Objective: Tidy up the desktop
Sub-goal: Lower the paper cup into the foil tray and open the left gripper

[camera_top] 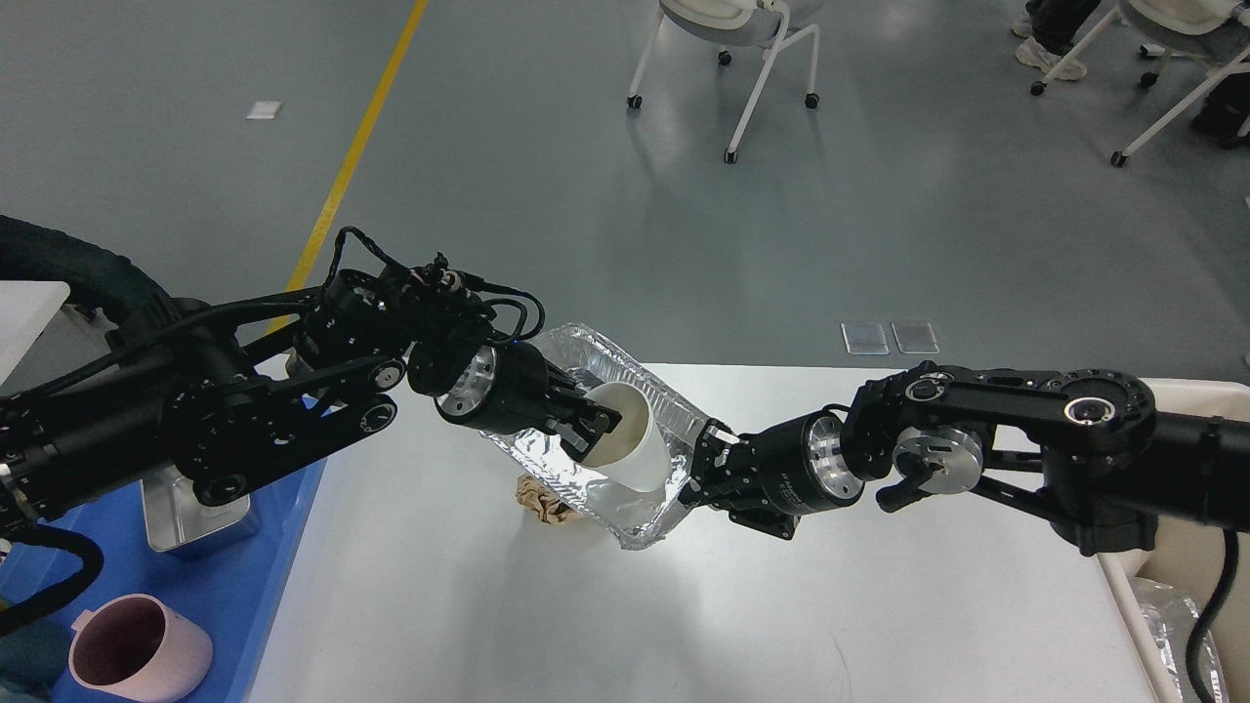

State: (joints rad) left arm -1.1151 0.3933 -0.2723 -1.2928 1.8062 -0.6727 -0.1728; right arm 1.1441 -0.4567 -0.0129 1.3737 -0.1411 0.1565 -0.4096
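Observation:
The white desktop [547, 615] fills the lower part of the head view. My right gripper [699, 467] is shut on the right rim of a crinkled foil tray [640, 513] and holds it tilted above the desktop. My left gripper [594, 430] is shut on the rim of a white paper cup [630, 451], one finger inside it, and the cup sits inside the foil tray. A crumpled brown paper ball [545, 505] lies on the desktop under the tray's left end.
A blue plastic tray [249, 566] at the left holds a square metal tin [195, 517] and a pink mug [137, 652]. A cream bin [1167, 596] with foil inside stands at the right edge. Chairs stand on the grey floor beyond.

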